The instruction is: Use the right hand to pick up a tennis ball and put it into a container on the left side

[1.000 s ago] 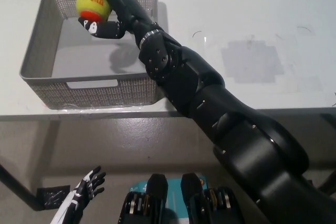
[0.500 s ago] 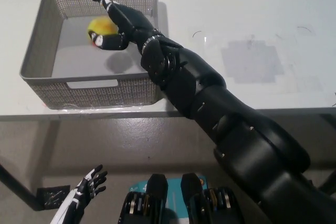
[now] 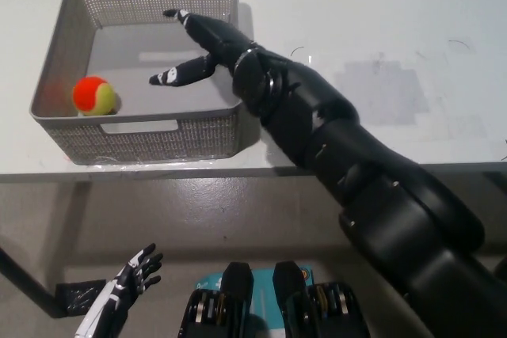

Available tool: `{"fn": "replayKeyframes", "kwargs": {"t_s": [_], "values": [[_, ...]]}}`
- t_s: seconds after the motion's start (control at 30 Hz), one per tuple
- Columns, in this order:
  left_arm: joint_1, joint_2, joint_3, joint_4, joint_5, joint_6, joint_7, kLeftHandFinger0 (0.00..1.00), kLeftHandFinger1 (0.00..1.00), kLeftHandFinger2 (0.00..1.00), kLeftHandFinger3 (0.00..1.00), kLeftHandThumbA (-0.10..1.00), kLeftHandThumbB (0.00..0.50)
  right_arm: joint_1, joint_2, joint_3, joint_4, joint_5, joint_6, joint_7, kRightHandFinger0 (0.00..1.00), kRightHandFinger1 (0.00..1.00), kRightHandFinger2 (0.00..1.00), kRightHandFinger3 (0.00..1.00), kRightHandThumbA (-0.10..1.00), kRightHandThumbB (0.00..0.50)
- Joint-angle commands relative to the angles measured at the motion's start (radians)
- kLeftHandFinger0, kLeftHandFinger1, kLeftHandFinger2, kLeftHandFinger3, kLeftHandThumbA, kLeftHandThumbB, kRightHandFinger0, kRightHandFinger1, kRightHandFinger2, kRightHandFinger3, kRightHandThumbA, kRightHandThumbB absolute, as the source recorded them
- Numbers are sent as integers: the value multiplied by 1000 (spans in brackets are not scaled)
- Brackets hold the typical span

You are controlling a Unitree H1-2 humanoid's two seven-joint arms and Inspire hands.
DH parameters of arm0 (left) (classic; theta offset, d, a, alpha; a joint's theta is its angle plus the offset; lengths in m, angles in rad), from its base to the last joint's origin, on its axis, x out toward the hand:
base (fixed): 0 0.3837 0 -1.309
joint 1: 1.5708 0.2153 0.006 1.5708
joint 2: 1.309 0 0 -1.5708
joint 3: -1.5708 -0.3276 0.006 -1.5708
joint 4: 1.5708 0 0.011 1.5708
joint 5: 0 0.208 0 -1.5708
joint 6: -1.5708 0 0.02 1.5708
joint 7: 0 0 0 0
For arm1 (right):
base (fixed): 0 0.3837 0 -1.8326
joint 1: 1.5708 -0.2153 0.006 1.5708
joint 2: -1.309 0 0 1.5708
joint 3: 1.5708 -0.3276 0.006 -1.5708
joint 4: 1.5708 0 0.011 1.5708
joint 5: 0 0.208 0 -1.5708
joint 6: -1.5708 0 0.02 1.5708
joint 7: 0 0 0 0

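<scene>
The tennis ball point(image 3: 94, 96), judged light, springy and roll-prone, is seen in the basket point(image 3: 207, 138); the right robot hand point(image 3: 196, 49) is spread, holding nothing.

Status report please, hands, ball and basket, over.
Right hand open over the basket, holding nothing. Tennis ball lying inside, near the basket's left wall. Left hand open, resting low at lower left. Nothing in the way.
</scene>
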Motion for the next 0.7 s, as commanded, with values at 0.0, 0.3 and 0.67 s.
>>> {"fn": "replayKeyframes", "kwargs": {"t_s": [0.0, 0.3, 0.67], "values": [[3, 14, 1, -26, -17, -3, -14, 1000, 1000, 1000, 1000, 1000, 384, -96, -60, -77, -68, 70, -38, 22, 1000, 1000, 1000, 1000, 1000, 378], [1, 13, 4, -2, -12, -37, -10, 1000, 1000, 1000, 1000, 1000, 392, -34, -195, -220, -358, 139, -59, 50, 1000, 1000, 1000, 1000, 1000, 372], [-14, 19, 17, 13, -23, -51, -9, 1000, 1000, 1000, 1000, 1000, 301, 301, -321, -390, -1052, 274, 52, 105, 1000, 1000, 1000, 1000, 1000, 324]]}}
